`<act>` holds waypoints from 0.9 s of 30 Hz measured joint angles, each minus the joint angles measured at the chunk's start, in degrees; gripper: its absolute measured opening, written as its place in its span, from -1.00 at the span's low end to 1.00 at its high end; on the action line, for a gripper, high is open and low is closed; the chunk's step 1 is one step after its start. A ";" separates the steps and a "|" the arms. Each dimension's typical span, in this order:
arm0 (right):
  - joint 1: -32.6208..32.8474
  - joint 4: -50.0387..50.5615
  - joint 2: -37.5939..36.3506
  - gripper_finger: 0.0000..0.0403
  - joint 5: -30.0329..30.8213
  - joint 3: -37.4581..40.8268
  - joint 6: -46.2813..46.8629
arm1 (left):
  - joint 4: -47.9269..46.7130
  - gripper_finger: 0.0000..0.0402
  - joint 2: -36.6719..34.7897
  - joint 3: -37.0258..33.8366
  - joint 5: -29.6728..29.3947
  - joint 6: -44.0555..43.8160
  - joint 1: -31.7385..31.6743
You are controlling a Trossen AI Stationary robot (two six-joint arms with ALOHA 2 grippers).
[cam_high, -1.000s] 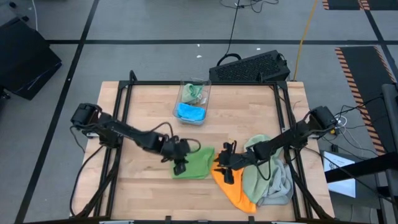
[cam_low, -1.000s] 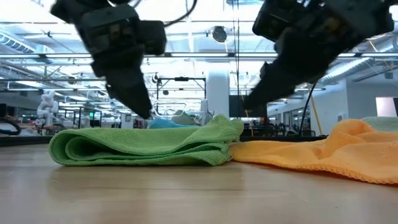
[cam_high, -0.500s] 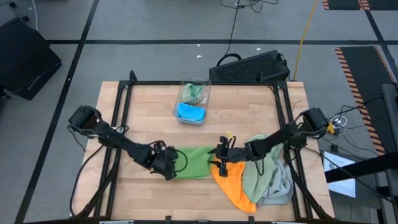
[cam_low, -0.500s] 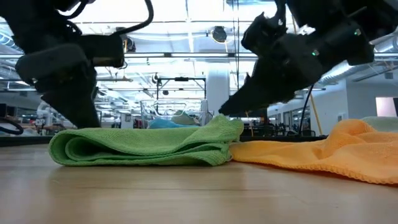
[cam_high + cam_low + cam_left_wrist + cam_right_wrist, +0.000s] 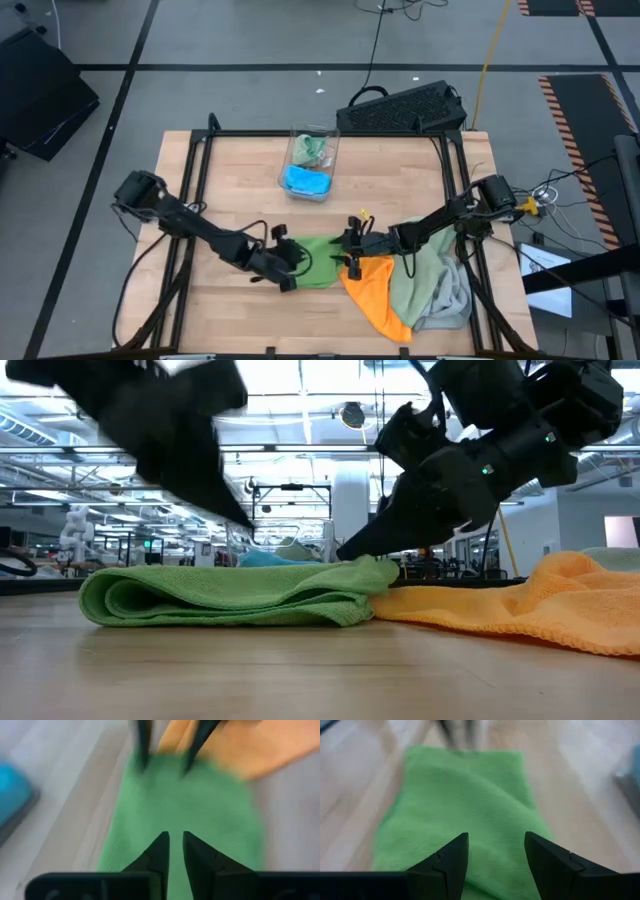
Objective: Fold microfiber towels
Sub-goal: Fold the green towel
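Note:
A bright green microfiber towel (image 5: 318, 262) lies folded flat on the table, near the front middle. My left gripper (image 5: 293, 272) hovers at its left end, slanting down. Its fingertips (image 5: 175, 840) are open by only a narrow gap, and nothing is between them. My right gripper (image 5: 349, 256) stands open at the towel's right end, its fingers spread over the green cloth (image 5: 470, 795). An orange towel (image 5: 375, 295) lies against the green one's right end. A sage green towel (image 5: 412, 285) and a light grey towel (image 5: 455, 300) lie heaped farther right. My right gripper's lower fingertip (image 5: 347, 552) rests on the top layer at the green towel's right end (image 5: 372, 564). It comes slanting down from the table's right side. The fingers stay apart and pinch nothing. The towel lies flat on the table.
A clear plastic bin (image 5: 296, 150) at the far middle holds a blue towel (image 5: 307, 181) and a pale green one. A black case (image 5: 400, 108) sits beyond the far edge. Bare wood (image 5: 230, 180) lies at the table's left and far parts.
My left gripper swung out toward the table's near left, then came back over the green towel's left end, tipped lower. My right gripper sank leftward onto the towel's right end. That end's raised corner now sits lower.

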State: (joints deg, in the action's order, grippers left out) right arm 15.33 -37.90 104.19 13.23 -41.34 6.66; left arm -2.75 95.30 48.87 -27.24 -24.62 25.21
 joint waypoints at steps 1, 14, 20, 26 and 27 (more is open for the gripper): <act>0.00 1.64 -0.70 -0.08 -2.37 -0.04 -1.00 | -0.62 -0.76 1.07 -0.08 0.02 -0.50 -0.26; 0.88 7.23 -9.11 -0.08 -5.92 4.38 -2.32 | -11.94 -0.97 4.40 -0.01 2.34 -9.97 0.31; 0.04 -2.30 -7.05 -0.08 -5.72 10.55 0.89 | -14.98 -0.96 -1.12 0.16 1.44 -10.65 2.62; -0.04 -2.21 -6.85 -0.08 -5.60 13.22 1.66 | -27.65 -0.94 -1.24 -0.10 0.71 -19.69 4.92; -0.04 -2.11 -6.85 -0.08 -5.59 13.27 1.63 | -27.79 -0.93 -0.76 -0.03 0.71 -21.32 4.93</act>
State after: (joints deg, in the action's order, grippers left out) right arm 15.29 -40.01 97.34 7.63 -28.08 8.29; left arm -30.55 94.54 48.84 -26.54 -45.93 30.14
